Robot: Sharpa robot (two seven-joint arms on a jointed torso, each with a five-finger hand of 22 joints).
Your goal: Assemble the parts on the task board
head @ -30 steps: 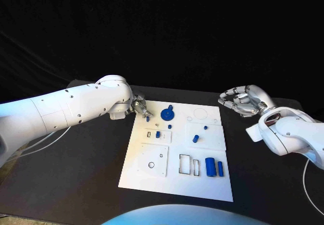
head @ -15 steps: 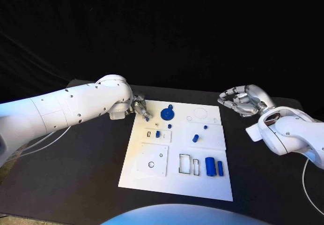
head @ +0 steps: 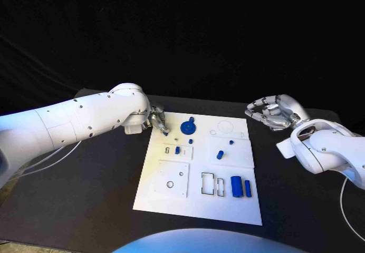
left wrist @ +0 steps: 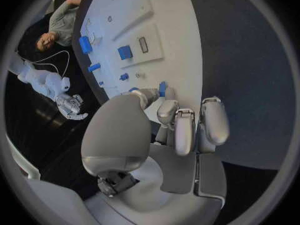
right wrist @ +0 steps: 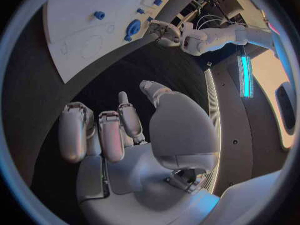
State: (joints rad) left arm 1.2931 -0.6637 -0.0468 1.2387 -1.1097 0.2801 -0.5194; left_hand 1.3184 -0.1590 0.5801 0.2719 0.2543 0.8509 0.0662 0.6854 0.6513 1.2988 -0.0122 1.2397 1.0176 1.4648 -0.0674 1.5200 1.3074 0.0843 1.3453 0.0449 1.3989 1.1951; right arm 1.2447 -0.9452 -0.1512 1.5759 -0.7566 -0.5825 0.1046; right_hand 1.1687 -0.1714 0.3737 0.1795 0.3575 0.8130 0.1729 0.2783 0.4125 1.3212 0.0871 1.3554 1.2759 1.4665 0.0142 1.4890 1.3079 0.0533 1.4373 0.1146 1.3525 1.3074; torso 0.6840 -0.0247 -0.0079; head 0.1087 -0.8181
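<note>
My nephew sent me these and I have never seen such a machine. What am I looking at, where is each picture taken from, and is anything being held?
This is a robot with two white arms ending in silver hands, at a black table. One picture looks down from a camera on its head; the two round ones come from cameras at each wrist, behind that hand.

On the table lies a white board with small blue parts: a round disc, two cylinders side by side, and a few little pegs.

The left hand is at the board's far left corner, pinching a small blue piece at its fingertips. The right hand hovers off the board's right side, fingers curled, holding nothing.
</note>
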